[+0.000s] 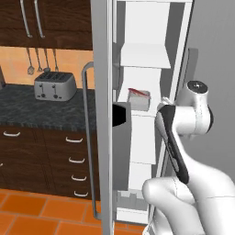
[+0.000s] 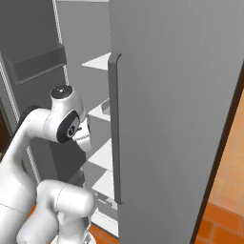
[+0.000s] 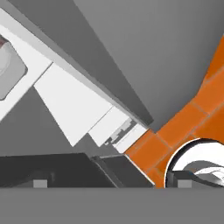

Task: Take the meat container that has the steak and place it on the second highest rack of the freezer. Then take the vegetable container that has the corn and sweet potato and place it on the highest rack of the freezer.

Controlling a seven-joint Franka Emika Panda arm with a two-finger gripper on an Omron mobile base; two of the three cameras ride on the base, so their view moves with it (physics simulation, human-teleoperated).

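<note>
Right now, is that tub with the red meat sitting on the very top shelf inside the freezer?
No, in the left base view the meat container rests on a shelf below the highest rack of the freezer.

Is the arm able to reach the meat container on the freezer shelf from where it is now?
Probably yes. The freezer door stands open, the meat container sits near the shelf's front edge, and nothing shows between it and the arm.

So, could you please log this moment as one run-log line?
freezer: door open | meat container: on second highest rack, steak inside | gripper: jaws open, empty
</note>
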